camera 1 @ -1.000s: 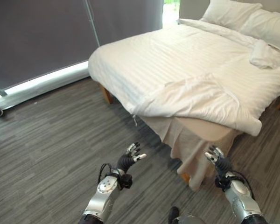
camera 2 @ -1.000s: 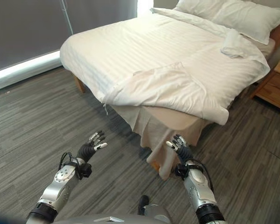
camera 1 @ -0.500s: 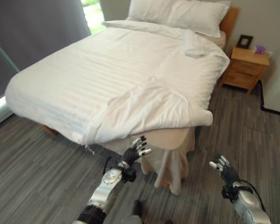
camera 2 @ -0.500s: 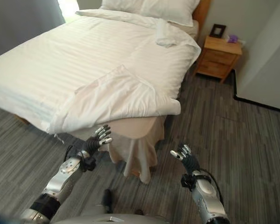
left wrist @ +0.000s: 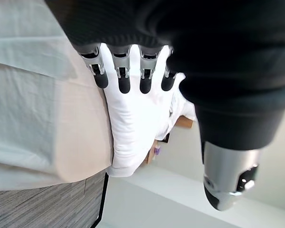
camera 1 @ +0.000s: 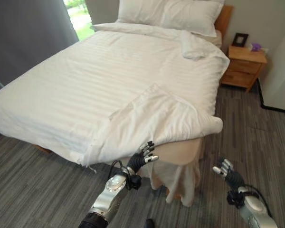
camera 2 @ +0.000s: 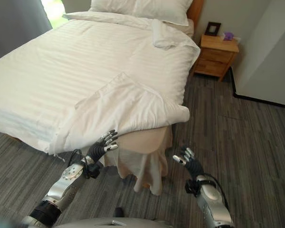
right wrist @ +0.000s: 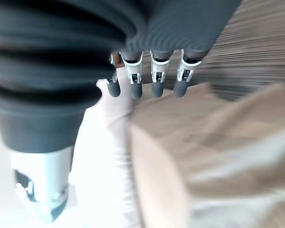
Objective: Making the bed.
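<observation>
A bed with a white striped duvet (camera 1: 99, 80) stands in front of me. The duvet's near corner is folded back on itself in a rumpled flap (camera 1: 156, 118), leaving the beige bed skirt (camera 1: 178, 175) bare at the bed's near right corner. White pillows (camera 1: 166, 14) lie at the headboard, and a second folded-back bit of duvet (camera 1: 194, 47) lies near them. My left hand (camera 1: 141, 160) is open, fingers spread, just below the flap's edge and apart from it. My right hand (camera 1: 224, 172) is open, in the air to the right of the skirt.
A wooden nightstand (camera 1: 242, 66) with a small frame and a purple thing on it stands right of the headboard. A white wall or door (camera 1: 280, 71) runs along the right. Grey striped carpet (camera 1: 38, 190) surrounds the bed. A dark curtain (camera 1: 23, 33) hangs at the left.
The camera has swung right and closer to the bed's near right corner. My left hand has moved toward the folded flap's edge. My right hand stays raised and open.
</observation>
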Motion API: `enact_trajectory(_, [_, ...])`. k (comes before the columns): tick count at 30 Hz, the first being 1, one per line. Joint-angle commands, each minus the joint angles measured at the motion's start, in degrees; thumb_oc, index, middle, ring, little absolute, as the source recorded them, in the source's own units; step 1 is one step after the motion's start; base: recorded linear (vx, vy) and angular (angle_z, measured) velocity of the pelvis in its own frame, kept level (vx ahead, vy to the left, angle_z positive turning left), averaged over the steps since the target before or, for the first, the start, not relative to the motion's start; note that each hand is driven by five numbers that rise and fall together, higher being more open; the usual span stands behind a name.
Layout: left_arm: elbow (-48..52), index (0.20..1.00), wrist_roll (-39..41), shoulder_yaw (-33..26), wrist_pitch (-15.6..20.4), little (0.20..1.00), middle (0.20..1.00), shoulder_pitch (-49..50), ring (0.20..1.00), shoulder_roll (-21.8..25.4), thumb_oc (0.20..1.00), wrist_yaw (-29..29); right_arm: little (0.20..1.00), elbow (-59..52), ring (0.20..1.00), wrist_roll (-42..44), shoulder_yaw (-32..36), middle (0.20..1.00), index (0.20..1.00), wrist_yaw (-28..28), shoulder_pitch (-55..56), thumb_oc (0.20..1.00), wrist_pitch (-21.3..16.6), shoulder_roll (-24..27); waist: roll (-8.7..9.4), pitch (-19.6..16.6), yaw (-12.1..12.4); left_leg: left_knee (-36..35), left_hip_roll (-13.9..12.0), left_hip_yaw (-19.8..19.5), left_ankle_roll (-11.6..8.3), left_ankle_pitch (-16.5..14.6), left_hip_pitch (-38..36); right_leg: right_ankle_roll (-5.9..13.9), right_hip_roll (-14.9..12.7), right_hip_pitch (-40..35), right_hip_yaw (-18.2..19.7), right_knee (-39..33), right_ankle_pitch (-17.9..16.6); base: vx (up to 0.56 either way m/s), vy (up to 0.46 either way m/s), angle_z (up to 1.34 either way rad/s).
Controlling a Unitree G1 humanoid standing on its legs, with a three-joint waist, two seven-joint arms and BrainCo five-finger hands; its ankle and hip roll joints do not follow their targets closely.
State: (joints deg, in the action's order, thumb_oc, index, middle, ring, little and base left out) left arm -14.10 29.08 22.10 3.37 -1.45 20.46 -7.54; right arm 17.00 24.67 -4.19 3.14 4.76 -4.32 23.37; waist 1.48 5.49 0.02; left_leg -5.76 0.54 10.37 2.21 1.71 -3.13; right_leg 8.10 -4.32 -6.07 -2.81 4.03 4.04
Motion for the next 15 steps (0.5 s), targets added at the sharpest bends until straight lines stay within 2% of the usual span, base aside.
enact_trajectory(1, [1.46, 1.0, 2.05, -0.61, 1.85, 1.0, 1.0, -3.31, 1.0, 1.11, 1.0, -1.87, 1.0, -0.63, 1.0, -4.03, 2.68, 1.0, 1.0, -2.63, -4.54, 1.0, -3.66, 2.45, 1.06, 0.23, 1.44, 0.76, -0.43, -5.04, -1.75, -0.44, -4.8, 5.67, -4.12, 9.6, 2.07, 8.3, -15.16, 0.08, -0.015, 0.26])
enact_trajectory(2, [1.1, 1.0, 1.57, -0.62, 1.81, 1.0, 1.0, -3.53, 1.0, 1.36, 1.0, -1.79, 1.0, -1.02, 1.0, -5.48, 2.86, 1.0, 1.0, -3.36, -5.29, 1.0, -3.11, 3.6, 0.95, 0.28, 1.35, 0.76, -0.64, -6.16, -1.87, -0.05, -4.97, 5.05, -3.29, 10.42, 3.39, 7.3, -14.34, 0.07, -0.027, 0.49])
enact_trajectory(3, [1.09, 1.0, 1.55, -0.65, 1.81, 1.0, 1.0, -3.55, 1.0, 1.3, 1.0, -1.78, 1.0, -1.02, 1.0, -5.5, 2.84, 1.0, 1.0, -3.38, -5.33, 1.0, -3.08, 3.64, 0.87, 0.36, 1.16, 0.76, -0.71, -6.35, -1.9, -0.12, -5.06, 5.01, -3.28, 10.28, 3.18, 7.38, -14.2, 0.08, -0.052, 0.62])
enact_trajectory(5, [1.01, 1.0, 1.37, -1.74, 1.57, 1.0, 1.0, -3.41, 1.0, 1.8, 1.0, -1.89, 1.0, -2.72, 1.0, -8.67, 4.17, 1.0, 1.0, -4.58, -7.17, 1.0, -2.56, 6.23, 0.83, 0.37, 1.06, 0.76, -1.23, -8.37, -2.31, 0.18, -5.44, 3.93, -2.43, 11.21, 4.84, 3.4, -12.65, 0.14, -0.105, 0.77])
enact_trajectory(6, [0.86, 1.0, 0.77, -1.49, 1.55, 1.0, 1.0, -3.86, 1.0, 2.16, 1.0, -1.93, 1.0, -1.19, 1.0, -9.96, 5.16, 1.0, 1.0, -6.95, -10.69, 1.0, -2.55, 10.18, 1.43, 0.59, 1.21, 1.12, -1.41, -12.04, -2.49, 0.1, -5.66, 4.17, -1.74, 10.34, 7.44, 0.32, -11.96, 0.15, -0.115, 0.87])
enact_trajectory(7, [0.87, 1.0, 0.77, -1.51, 1.52, 1.0, 1.0, -3.91, 1.0, 2.13, 1.0, -1.91, 1.0, -1.06, 1.0, -9.93, 5.12, 1.0, 1.0, -6.97, -10.83, 1.0, -2.6, 10.23, 1.41, 0.75, 1.03, 1.16, -1.39, -12.22, -2.48, 0.08, -5.73, 4.18, -1.81, 10.14, 7.26, 0.28, -11.9, 0.15, -0.126, 0.91])
enact_trajectory(9, [0.99, 1.0, 0.74, -2.61, 1.61, 1.0, 1.0, -2.46, 1.0, 1.86, 1.0, -1.96, 1.0, -0.82, 1.0, -10.52, 6.62, 1.0, 1.0, -8.01, -13.36, 1.0, -2.47, 11.13, 2.6, -0.07, 2.15, 0.76, -1.54, -13.35, -3.07, -0.54, -5.8, 3.57, -2.71, 8.42, 5.79, -2.86, -12.75, 0.12, -0.165, 0.98])
enact_trajectory(13, [2.1, 1.0, 2.49, -3.54, 1.0, 1.0, 1.0, -0.34, 1.0, 1.55, 1.0, -2.43, 1.0, 0.72, 1.0, -11.33, 6.78, 1.0, 1.0, -7.56, -16.5, 1.0, -1.75, 15.22, 2.74, -1.2, 3.04, 0.76, -1.58, -15.19, -3.67, -0.02, -5.4, 2.85, -2.35, 5.14, 3.65, -7.03, -12.35, 0.1, -0.102, 0.65])
enact_trajectory(15, [4.51, 1.0, 2.01, -1.77, 0.42, 1.0, 1.0, 0.88, 1.0, 3.29, 1.0, -3.65, 1.0, 7.07, 1.0, -13.28, 2.97, 1.0, 1.0, -6.13, -22.6, 1.0, -0.1, 22.25, 2.82, -1.6, 4.19, 0.76, -1.7, -16.55, -4.02, -0.04, -4.91, 1.94, -2.05, 3.67, 1.59, -8.58, -11.47, 0.1, -0.081, 0.28])
